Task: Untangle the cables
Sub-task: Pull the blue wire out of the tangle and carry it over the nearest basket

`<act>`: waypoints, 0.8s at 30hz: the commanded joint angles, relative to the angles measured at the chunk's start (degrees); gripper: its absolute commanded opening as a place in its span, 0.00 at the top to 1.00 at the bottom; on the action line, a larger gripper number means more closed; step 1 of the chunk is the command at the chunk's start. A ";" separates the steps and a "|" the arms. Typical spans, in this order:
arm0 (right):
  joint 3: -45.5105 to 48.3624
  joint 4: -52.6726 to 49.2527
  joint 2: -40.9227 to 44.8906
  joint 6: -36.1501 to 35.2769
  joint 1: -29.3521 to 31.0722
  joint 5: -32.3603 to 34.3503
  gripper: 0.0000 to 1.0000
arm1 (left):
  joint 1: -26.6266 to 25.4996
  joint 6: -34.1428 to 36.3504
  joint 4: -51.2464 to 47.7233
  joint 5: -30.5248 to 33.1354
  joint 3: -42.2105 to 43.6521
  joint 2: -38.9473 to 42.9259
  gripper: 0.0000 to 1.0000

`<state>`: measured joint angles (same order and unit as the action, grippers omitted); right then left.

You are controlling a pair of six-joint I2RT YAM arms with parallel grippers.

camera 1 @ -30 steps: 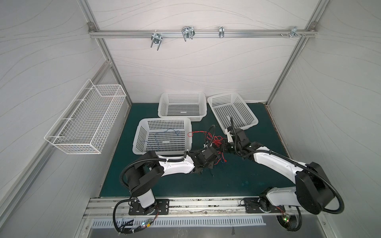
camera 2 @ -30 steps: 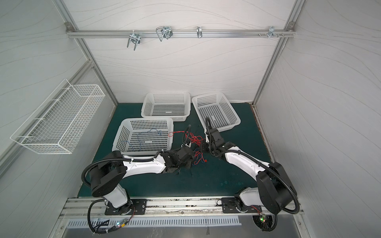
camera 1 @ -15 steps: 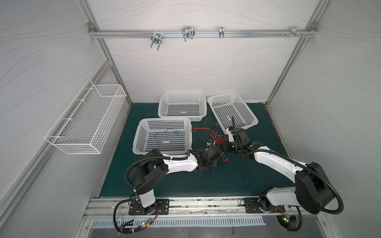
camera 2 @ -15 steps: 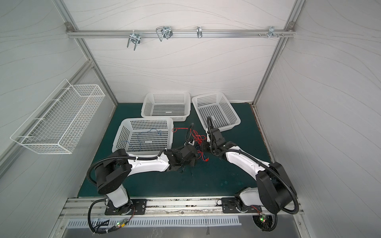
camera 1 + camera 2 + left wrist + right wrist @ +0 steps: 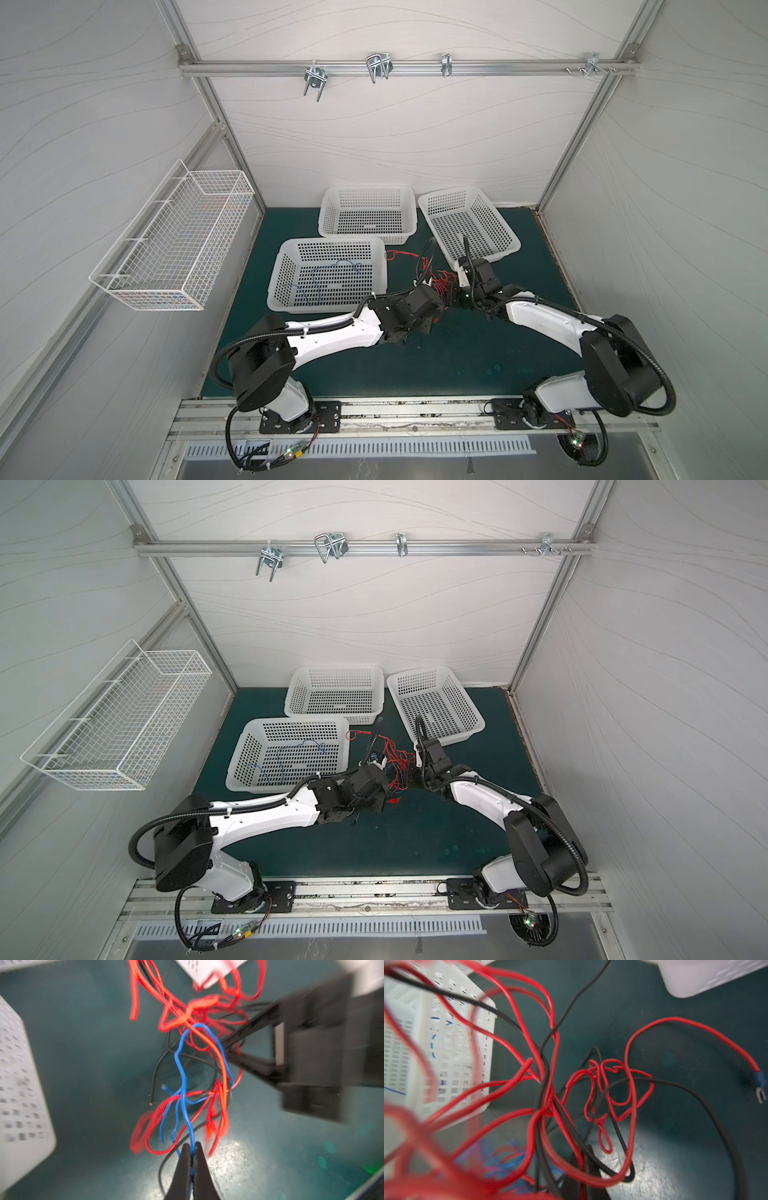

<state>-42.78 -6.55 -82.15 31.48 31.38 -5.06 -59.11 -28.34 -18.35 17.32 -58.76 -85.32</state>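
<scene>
While one of three white baskets (image 5: 332, 241) holds a blue cable (image 5: 347, 262), the tangled cables (image 5: 436, 282) bunch just beside it. Left gripper (image 5: 192, 1148) pinches a blue strand (image 5: 182, 1084); right gripper (image 5: 226, 1048) clamps the tangle.

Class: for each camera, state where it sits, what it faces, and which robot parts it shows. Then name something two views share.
Both top views: high in front, looking down at the green mat, baskets and cable tangle; both arms show.
Left wrist: behind the left claw, shut on a blue cable, facing the tangle; the right claw shows too.
Right wrist: behind the right claw, facing the tangle close up; that claw mostly hidden by cables.
Shared: both wrist views show the tangle.
</scene>
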 commanded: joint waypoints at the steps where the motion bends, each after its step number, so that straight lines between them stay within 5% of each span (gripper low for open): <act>1: 1.36 -0.82 -2.06 -0.08 -0.87 1.77 1.00 | -0.30 3.72 -4.74 4.03 -4.55 4.10 1.00; 10: 2.56 -2.24 -2.91 0.21 -2.08 4.53 1.00 | -0.30 4.78 -16.66 10.02 -11.02 8.38 1.00; 24: 6.58 -3.45 -0.06 0.99 -4.91 7.43 1.00 | -0.30 5.05 -25.13 19.48 -11.92 27.46 1.00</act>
<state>-37.43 -5.52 -82.96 31.75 27.73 -2.00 -59.42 -22.94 -43.35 31.29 -68.45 -61.91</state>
